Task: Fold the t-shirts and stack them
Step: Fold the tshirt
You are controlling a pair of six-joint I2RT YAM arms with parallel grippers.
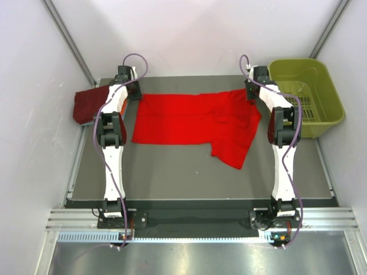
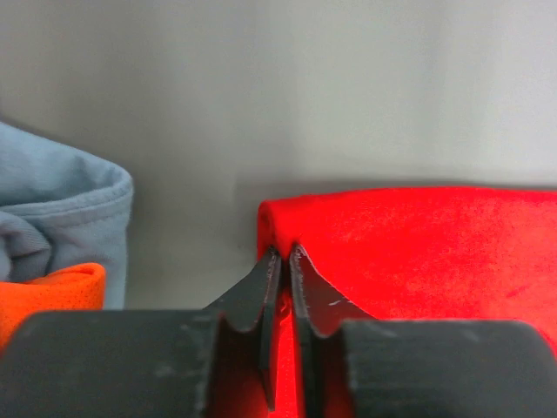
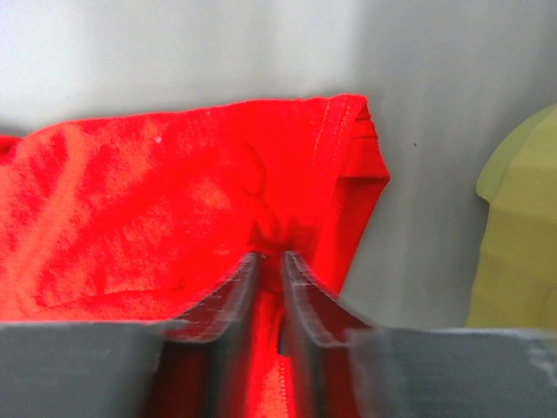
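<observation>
A bright red t-shirt (image 1: 189,123) lies spread across the back half of the dark table (image 1: 172,172), with one sleeve hanging toward the front right. My left gripper (image 1: 139,95) sits at its far left corner. In the left wrist view this gripper (image 2: 285,254) is pinched on the red cloth (image 2: 418,252) at the corner edge. My right gripper (image 1: 250,95) is at the shirt's far right corner. In the right wrist view that gripper (image 3: 270,257) is closed on a bunched fold of the red shirt (image 3: 157,200) near its collar. Folded shirts sit at the far left: dark maroon (image 1: 89,104), grey-blue (image 2: 61,209), orange (image 2: 48,296).
An olive-green plastic basket (image 1: 312,94) stands at the back right, on the table at its right edge, and shows beside the right gripper as well (image 3: 522,235). White walls close in on three sides. Both arm bases stand at the near edge.
</observation>
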